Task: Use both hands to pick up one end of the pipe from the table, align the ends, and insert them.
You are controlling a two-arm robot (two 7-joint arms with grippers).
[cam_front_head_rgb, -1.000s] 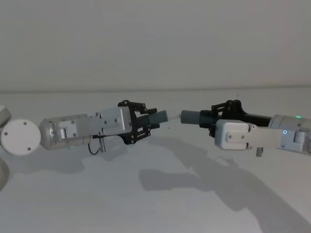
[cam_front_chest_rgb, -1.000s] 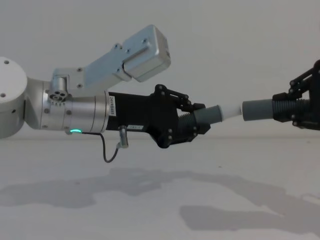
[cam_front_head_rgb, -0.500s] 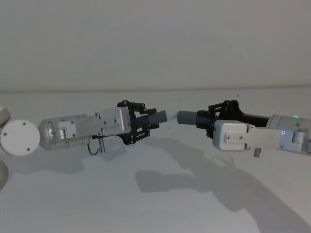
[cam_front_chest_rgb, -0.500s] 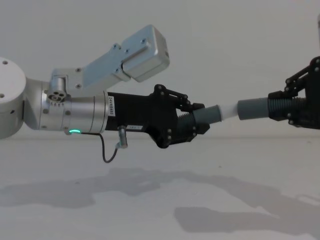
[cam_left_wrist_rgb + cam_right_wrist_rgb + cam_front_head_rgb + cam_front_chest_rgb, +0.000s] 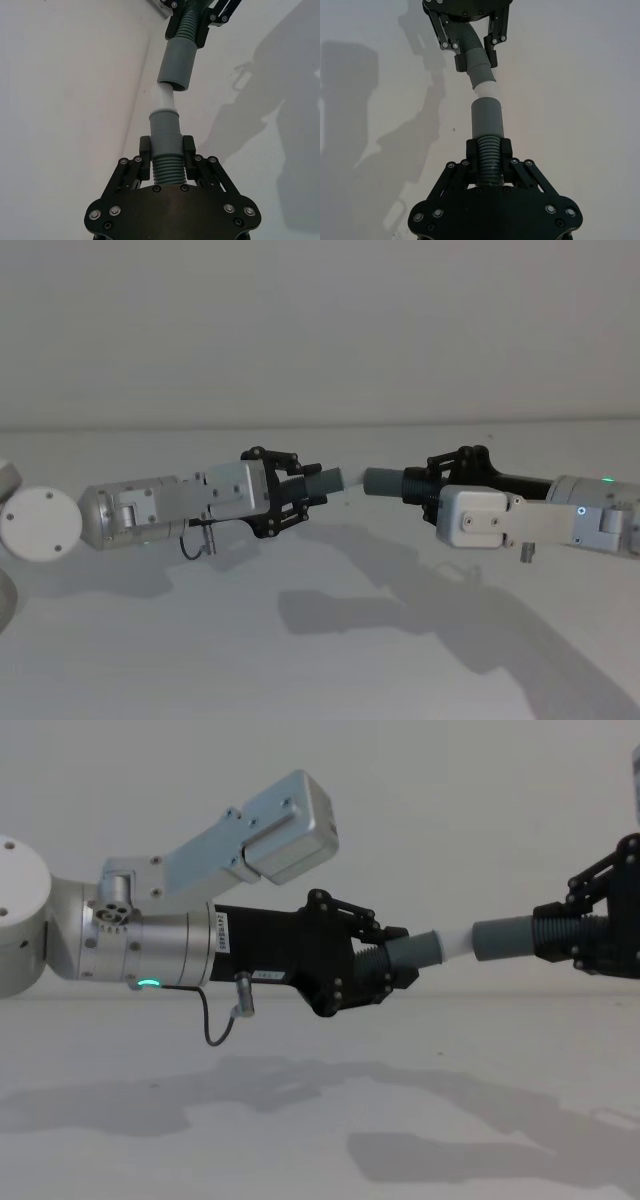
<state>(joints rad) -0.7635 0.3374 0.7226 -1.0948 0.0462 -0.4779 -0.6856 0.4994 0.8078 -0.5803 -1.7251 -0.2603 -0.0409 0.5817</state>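
Left gripper clamps white-tipped pipe piece; right gripper clamps collared pipe piece, mid-frame, tip entering mouth.

You've got both pipe pieces up off the white surface, tip to tip. The left pipe piece is dark grey with a ribbed section and smooth collar, clamped in the left gripper, its narrow whitish tip pointing across. The right pipe piece, grey with a ribbed stretch behind its collar, sits clamped in the right gripper. Its open mouth is right at the white tip, slightly off line.
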